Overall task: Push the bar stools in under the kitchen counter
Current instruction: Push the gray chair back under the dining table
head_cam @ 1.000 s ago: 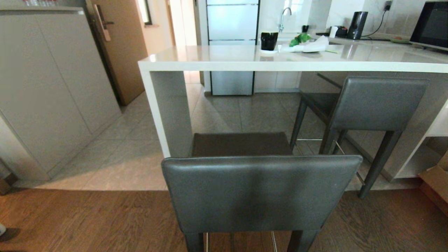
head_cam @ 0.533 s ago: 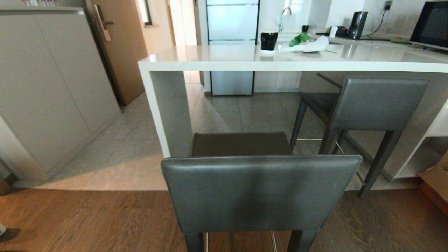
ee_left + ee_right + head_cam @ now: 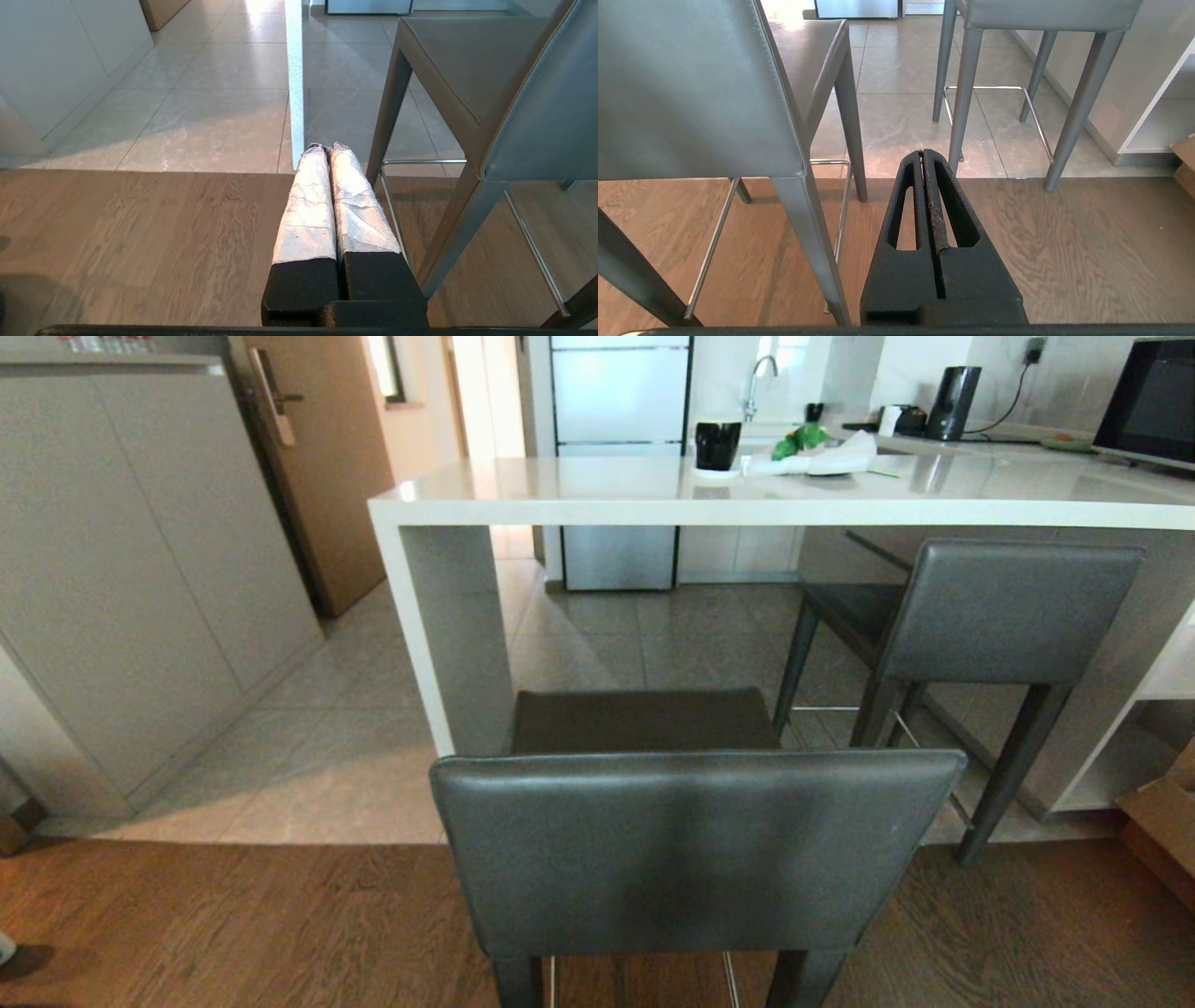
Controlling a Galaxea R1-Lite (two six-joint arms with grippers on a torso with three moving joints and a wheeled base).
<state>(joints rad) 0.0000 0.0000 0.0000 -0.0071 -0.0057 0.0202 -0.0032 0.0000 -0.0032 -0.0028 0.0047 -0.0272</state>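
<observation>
You are looking into a kitchen with grey floor tiles [image 3: 579,653] far off and brown wood floor [image 3: 215,924] close to you. In the head view, the kitchen counter [image 3: 597,485] runs across the top, with its white side panel [image 3: 420,644] standing at its left end. A black cup [image 3: 717,445] and some white paper with green leaves [image 3: 822,453] sit near the counter's far edge. One bar stool [image 3: 695,845] stands right in front of you, pulled out, its backrest well out from the counter's near edge and its seat just right of the side panel. The other bar stool [image 3: 1004,616] is further right, turned a bit, with its seat partly under the counter. A grey cabinet [image 3: 121,569] stands off to the left. You see no arms here. In the left wrist view, your left gripper [image 3: 327,149] hangs over the wood floor with its two wrapped fingers [image 3: 308,205] pressed together on nothing, just beside the near stool's leg [image 3: 387,102]. In the right wrist view, your right gripper [image 3: 923,153] is also closed on nothing, low over the wood floor, between the near stool's backrest [image 3: 686,88] and the far stool's legs [image 3: 964,98].
</observation>
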